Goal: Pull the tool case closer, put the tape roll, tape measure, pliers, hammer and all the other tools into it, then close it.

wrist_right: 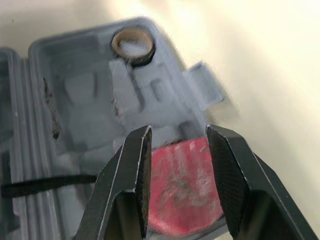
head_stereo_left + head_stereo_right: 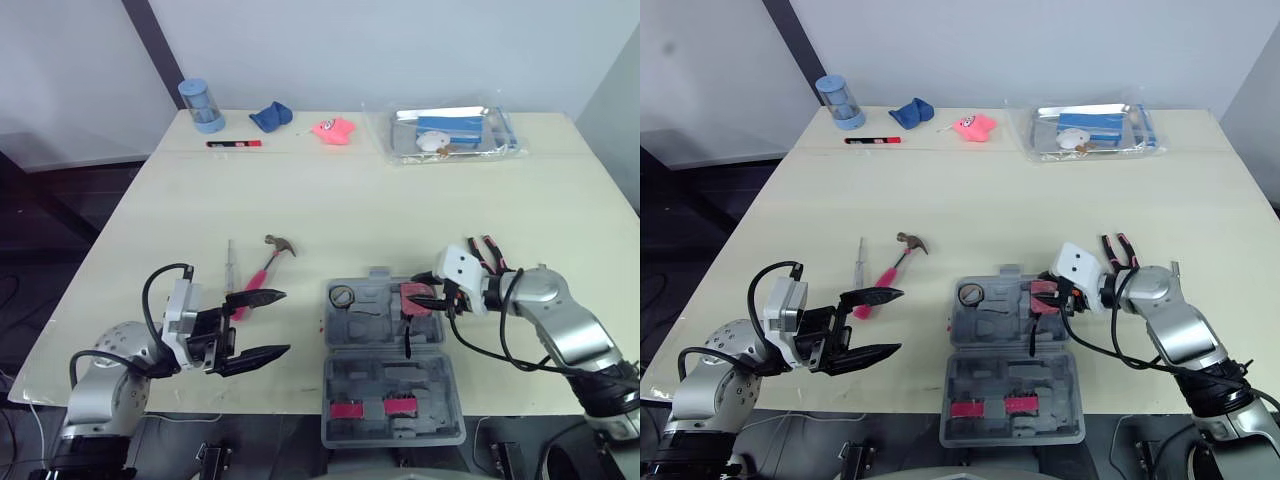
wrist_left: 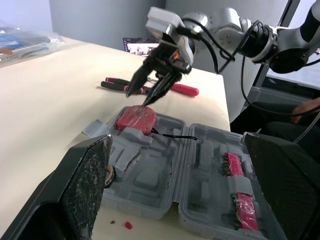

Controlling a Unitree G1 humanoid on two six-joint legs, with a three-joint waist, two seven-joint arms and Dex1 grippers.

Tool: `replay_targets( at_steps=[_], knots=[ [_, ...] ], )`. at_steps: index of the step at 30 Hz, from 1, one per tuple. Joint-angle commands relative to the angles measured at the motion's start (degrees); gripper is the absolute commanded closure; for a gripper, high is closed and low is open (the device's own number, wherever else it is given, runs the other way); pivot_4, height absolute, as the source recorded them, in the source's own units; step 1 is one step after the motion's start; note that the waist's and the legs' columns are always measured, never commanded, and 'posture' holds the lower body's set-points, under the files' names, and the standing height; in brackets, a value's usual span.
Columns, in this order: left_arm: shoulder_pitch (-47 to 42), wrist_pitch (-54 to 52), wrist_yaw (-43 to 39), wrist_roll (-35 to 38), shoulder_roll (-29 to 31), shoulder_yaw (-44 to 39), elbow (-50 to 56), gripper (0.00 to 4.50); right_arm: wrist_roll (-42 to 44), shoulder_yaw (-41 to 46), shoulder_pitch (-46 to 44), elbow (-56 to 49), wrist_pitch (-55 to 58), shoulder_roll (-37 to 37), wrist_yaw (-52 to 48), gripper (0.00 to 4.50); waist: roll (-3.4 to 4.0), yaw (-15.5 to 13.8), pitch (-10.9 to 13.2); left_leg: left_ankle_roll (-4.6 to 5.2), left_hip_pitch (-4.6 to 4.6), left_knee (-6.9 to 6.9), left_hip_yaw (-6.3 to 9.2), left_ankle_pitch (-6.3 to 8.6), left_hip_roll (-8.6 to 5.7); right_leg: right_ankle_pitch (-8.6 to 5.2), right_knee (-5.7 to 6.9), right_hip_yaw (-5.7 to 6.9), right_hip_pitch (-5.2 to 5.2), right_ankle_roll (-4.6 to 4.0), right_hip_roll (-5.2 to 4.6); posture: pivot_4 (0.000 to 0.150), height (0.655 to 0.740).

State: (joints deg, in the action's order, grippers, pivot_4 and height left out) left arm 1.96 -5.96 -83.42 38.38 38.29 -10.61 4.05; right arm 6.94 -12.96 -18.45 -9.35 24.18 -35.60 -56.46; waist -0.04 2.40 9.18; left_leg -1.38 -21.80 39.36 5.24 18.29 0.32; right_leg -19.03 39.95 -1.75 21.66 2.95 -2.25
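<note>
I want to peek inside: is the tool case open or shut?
Open: both halves of the tool case lie flat, tape roll showing inside.

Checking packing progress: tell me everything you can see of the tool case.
The tool case is grey moulded plastic, lying open flat near the table's front edge. Its far half holds a tape roll and a red tape measure, whose black strap trails to the hinge; the near half holds pink pieces. The partly closed right gripper is poised over the tape measure.

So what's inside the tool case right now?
Inside: a tape roll in a corner pocket, a red tape measure beneath the right end effector, pink pieces in the other half. Its fingers hide the tape measure's edges.
</note>
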Motion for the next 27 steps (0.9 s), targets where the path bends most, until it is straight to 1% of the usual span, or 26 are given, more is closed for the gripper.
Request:
replay_targets(
  at_steps=[1,6,9,15,17,18,20,21,22,26,27],
  knots=[
    [0.12,-0.26,0.07,0.68,0.15,-0.27,2.15,0.00,0.36,1.47,1.02,1.86,-5.66,0.36,0.55,2.69,0.00,0.06,0.00,0.00,0.01,0.00,-0.01,0.00,0.00,0.00,0.01,-0.01,0.00,0.00,0.00,0.150,0.7400],
    [0.29,-0.42,0.25,0.66,0.17,-0.46,2.46,0.00,-0.36,2.80,4.44,5.77,-10.05,0.86,3.90,2.69,0.00,0.02,0.00,0.00,0.02,0.00,-0.02,0.00,0.01,0.00,0.01,-0.02,-0.01,0.00,0.02,0.150,0.7400],
    [0.38,-0.47,0.38,0.62,0.12,-0.48,2.55,0.00,-1.79,1.97,6.39,7.52,-11.68,1.13,5.83,2.69,-0.01,0.00,-0.01,0.00,0.04,0.00,-0.03,0.00,0.01,0.00,0.01,-0.04,-0.02,0.00,0.02,0.150,0.7400],
    [0.59,-0.54,0.78,0.53,-0.01,-0.36,2.72,0.00,-3.61,0.00,8.67,11.04,-10.17,3.05,8.94,2.69,-0.07,0.00,-0.07,0.00,0.11,0.01,-0.03,0.00,0.00,0.00,0.03,-0.04,-0.09,0.00,0.03,0.150,0.7400],
    [0.57,-0.45,0.94,0.40,-0.10,-0.29,2.60,0.00,-4.37,-1.06,9.40,12.33,-9.09,3.67,9.70,2.69,-0.15,0.02,-0.15,0.00,0.14,0.01,-0.04,0.00,0.01,0.00,0.04,-0.05,-0.11,0.00,0.04,0.150,0.7400],
    [0.54,-0.41,1.11,0.30,-0.18,-0.26,2.53,0.00,-4.83,-1.79,9.85,13.15,-8.09,4.03,10.09,2.69,-0.34,0.07,-0.34,0.00,0.15,0.01,-0.04,0.00,0.01,0.00,0.04,-0.05,-0.11,0.00,0.05,0.150,0.7400],
    [0.39,-0.55,1.55,0.17,-0.26,-0.29,2.35,0.00,-6.16,-3.43,10.39,14.89,-7.54,4.12,10.27,2.69,-0.45,0.04,-0.43,0.05,0.30,0.01,-0.07,0.03,0.03,0.00,0.06,-0.10,-0.23,0.00,0.10,0.150,0.7400],
    [0.39,-0.63,1.82,0.10,-0.32,-0.35,2.32,0.00,-6.14,-3.62,10.52,15.33,-6.94,4.32,10.47,2.69,-0.52,0.00,-0.49,0.15,0.62,-0.03,-0.07,0.09,0.04,0.00,0.01,-0.10,-0.53,0.00,0.10,0.150,0.7400],
    [0.51,-0.80,2.14,0.06,-0.37,-0.40,2.37,0.00,-6.00,-3.64,10.58,15.56,-6.55,4.47,10.63,2.69,-0.56,-0.02,-0.56,0.27,1.18,-0.18,-0.07,0.16,0.06,-0.01,-0.12,-0.10,-1.06,-0.02,0.10,0.150,0.7400],
    [1.44,-1.71,4.39,0.21,-0.82,-0.88,2.73,0.00,-3.56,-0.57,10.58,14.17,-8.57,5.89,12.31,2.69,-0.77,-0.02,-0.69,0.28,1.33,-0.19,-0.07,0.16,0.08,-0.01,-0.08,-0.16,-1.18,-0.02,0.11,0.150,0.7400],
    [1.87,-1.79,5.87,-0.03,-1.25,-1.18,2.64,0.00,-0.41,2.30,10.93,13.20,-13.12,7.76,12.31,2.69,-0.77,-0.02,-0.69,0.28,1.33,-0.19,-0.06,0.16,0.08,-0.01,-0.07,-0.16,-1.17,-0.02,0.11,0.150,0.7400]
  ],
)
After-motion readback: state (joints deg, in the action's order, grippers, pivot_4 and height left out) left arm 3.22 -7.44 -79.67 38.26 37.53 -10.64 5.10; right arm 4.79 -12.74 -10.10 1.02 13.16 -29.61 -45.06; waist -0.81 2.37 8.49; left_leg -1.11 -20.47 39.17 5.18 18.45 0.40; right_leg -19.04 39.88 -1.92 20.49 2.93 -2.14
